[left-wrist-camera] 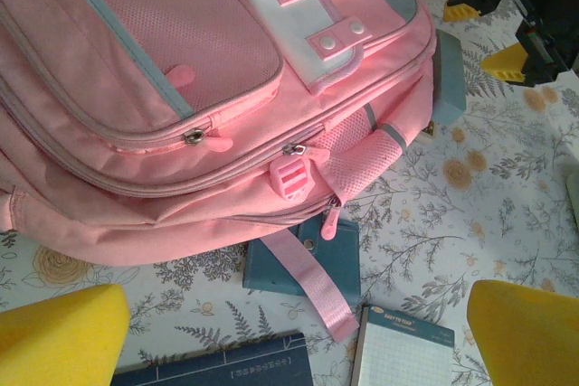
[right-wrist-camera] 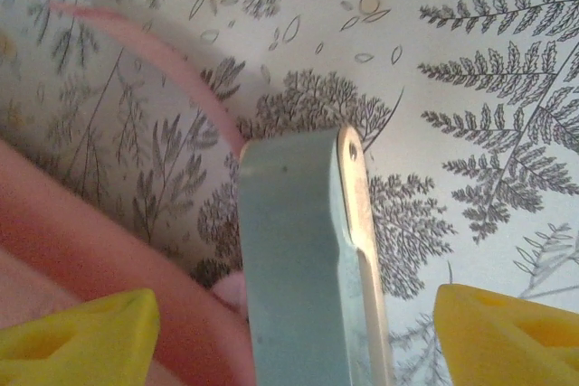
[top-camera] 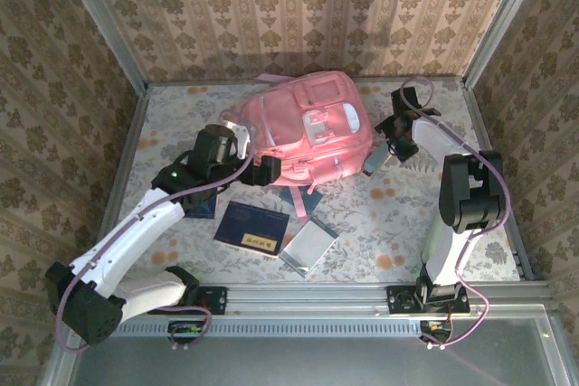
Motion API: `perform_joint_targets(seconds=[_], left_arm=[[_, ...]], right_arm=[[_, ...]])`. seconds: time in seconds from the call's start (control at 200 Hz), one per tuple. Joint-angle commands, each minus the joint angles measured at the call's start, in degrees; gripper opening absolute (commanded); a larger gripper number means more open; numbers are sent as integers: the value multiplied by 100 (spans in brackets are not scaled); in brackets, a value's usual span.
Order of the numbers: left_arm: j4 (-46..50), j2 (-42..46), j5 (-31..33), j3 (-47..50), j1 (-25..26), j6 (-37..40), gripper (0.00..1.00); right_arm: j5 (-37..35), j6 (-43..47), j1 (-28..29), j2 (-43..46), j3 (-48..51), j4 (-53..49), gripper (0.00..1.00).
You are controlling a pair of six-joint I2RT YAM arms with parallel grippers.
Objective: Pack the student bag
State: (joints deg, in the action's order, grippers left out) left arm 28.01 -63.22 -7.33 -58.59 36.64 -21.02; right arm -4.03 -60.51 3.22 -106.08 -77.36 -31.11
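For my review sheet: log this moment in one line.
left gripper: open, facing student bag | right gripper: open, astride grey-blue case beside bag

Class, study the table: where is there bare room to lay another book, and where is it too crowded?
Free: the far-left corner between the bag and the left wall; the near-right patch between the silver book and the right arm's base. Crowded: the strip in front of the bag, where the blue book and the left gripper cluster.

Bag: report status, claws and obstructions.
Left claw open, facing bag front. Right claw open around grey case beside bag, gaps both sides. Bag face up, books outside, strap over one.
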Motion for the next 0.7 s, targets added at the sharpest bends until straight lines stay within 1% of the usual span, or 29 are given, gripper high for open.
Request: perform_joint_targets(seconds=[0.0, 0.24, 0.335, 0.43, 0.485, 0.56, 0.62, 0.695], left_arm=[[152, 162, -5, -87, -43, -109, 98], [65, 57, -40, -69, -43, -225, 98], [30, -5, -84, -73, -43, -266, 98], [-22, -54, -110, -60, -34, -313, 98], [-46, -82, -143, -65, -34, -344, 98], [-91, -119, -186, -61, -26, -404, 98], [-140, -152, -245, -57, -26, -467, 98], [-233, -235, -428, -64, -34, -591, 98]], right_arm=[[116, -443, -59, -319, 11, 259, 76], [301, -202, -2, -616, 128, 393, 64], [294, -64, -5, -503, 272, 420, 56], [178, 61, -22, -154, 442, 401, 44], [137, 141, -24, 107, 534, 386, 35], [171, 266, -13, 516, 681, 401, 27], [285, 365, -6, 875, 842, 479, 23], [624, 600, 41, 1416, 1162, 912, 20]])
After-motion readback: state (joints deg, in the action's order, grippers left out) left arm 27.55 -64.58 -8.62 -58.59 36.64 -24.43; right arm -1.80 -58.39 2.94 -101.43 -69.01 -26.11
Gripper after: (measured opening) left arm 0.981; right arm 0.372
